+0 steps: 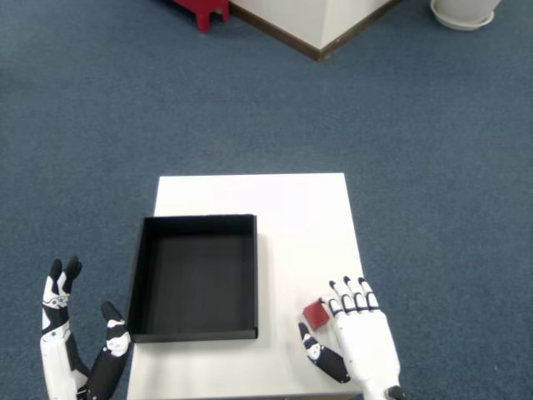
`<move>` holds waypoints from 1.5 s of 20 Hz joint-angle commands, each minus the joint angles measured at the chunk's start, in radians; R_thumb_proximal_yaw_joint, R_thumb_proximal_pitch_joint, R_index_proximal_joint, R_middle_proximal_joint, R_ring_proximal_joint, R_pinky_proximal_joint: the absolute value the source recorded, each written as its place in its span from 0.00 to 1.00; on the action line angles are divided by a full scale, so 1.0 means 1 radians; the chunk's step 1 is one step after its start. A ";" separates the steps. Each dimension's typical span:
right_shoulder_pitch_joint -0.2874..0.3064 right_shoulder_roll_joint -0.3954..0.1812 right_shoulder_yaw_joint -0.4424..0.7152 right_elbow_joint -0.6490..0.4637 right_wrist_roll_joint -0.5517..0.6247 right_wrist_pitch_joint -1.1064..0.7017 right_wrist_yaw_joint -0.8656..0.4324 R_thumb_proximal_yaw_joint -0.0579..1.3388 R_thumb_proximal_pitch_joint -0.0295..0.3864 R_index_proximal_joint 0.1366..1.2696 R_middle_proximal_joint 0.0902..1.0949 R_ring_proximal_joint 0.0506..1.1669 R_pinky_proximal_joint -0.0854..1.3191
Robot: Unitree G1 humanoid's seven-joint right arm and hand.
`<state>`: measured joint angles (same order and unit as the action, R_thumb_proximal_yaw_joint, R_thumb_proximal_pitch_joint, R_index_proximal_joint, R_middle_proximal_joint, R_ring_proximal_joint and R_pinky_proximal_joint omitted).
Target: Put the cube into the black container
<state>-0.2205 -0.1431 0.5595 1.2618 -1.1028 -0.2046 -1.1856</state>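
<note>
A white square table [291,208] is seen at the lower centre, set on blue carpet [125,108] that fills the rest of the view. At 12 o'clock, at the top edge, a white wall corner [308,17] with a dark brown baseboard [275,37] is shown. A red object [200,10] is partly cut off at 11 o'clock. A pale round base [462,12] lies at 1 o'clock.
</note>
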 commanded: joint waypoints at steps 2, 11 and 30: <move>-0.015 -0.011 0.021 -0.038 0.019 0.005 -0.001 0.20 0.40 0.34 0.15 0.10 0.03; -0.020 -0.015 0.072 -0.040 0.052 -0.022 -0.002 0.23 0.39 0.35 0.16 0.12 0.03; -0.021 -0.019 0.148 -0.013 0.126 0.009 -0.005 0.26 0.41 0.33 0.15 0.11 0.03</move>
<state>-0.2192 -0.1485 0.7045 1.2507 -0.9878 -0.2165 -1.1805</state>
